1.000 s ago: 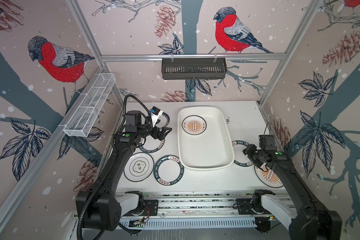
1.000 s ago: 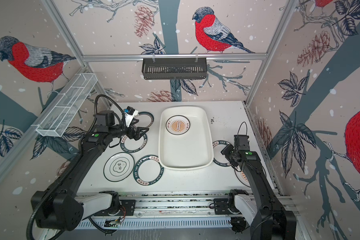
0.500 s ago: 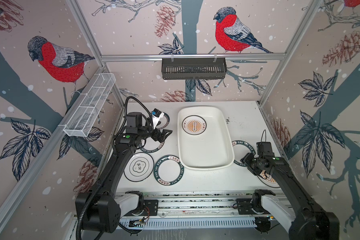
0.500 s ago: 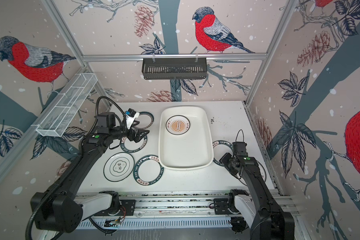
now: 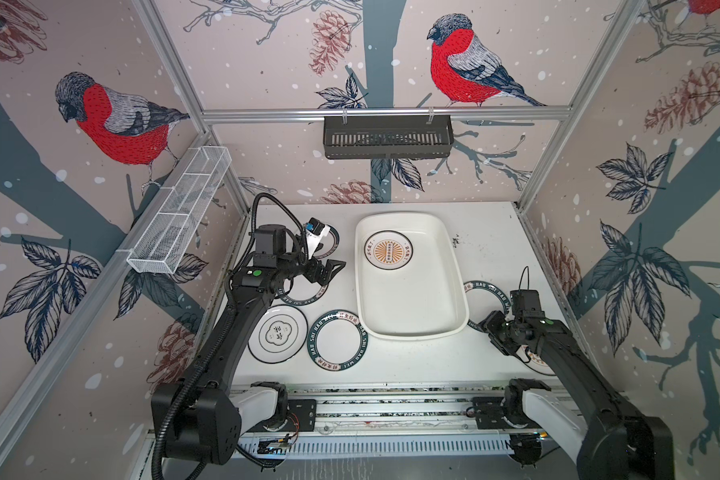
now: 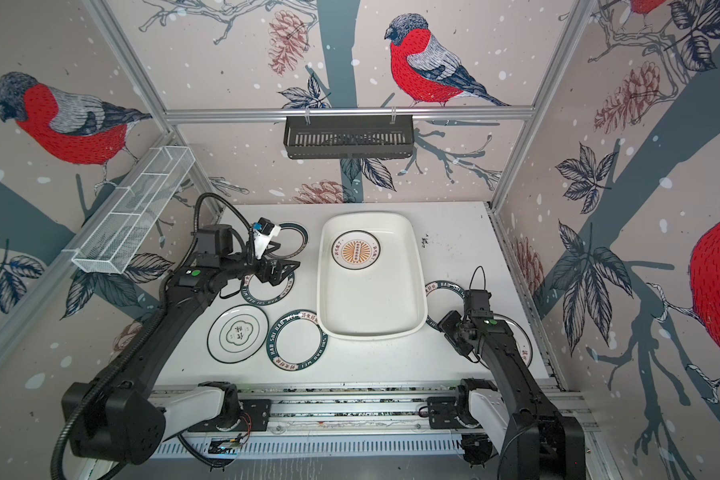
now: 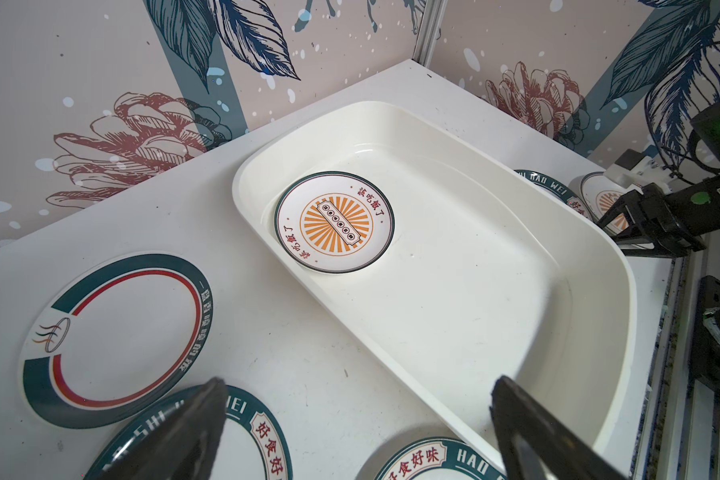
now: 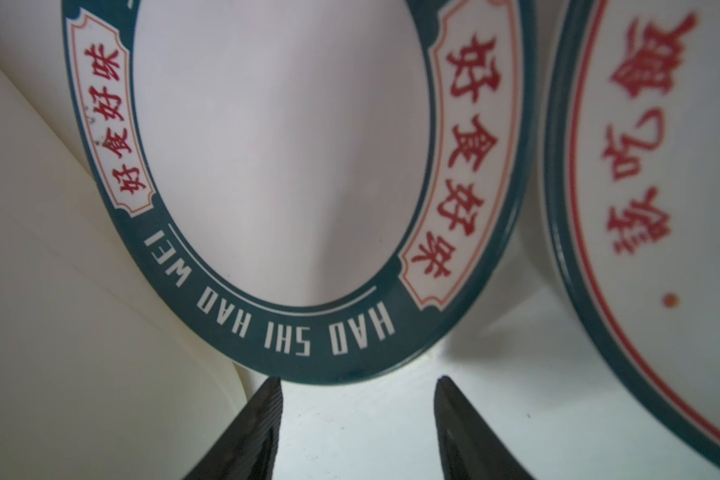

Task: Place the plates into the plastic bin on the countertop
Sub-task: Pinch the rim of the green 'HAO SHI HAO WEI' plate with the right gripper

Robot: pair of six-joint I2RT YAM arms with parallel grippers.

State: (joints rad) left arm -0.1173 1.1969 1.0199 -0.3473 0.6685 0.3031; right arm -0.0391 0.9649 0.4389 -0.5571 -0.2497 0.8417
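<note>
Plates (image 5: 336, 339) are lying flat on the countertop (image 5: 408, 361) around the plastic bin (image 5: 412, 299), with one sunburst plate (image 5: 387, 250) sitting inside it. Left gripper (image 7: 358, 390) is hovering, jaws wide apart; right gripper (image 8: 358, 380) is standing empty, jaws apart, just before a green-rimmed plate (image 8: 283, 166)

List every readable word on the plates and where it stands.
"HAO SHI HAO WEI": dark green rim of the round white plate beside the white plastic bin.
"好食好味": red, in that rim's panels.
"該吃飯了": red, on the orange sunburst plate in the bin.
Too small: sunburst centre bar, clover-emblem plate, red-ringed plate.
</note>
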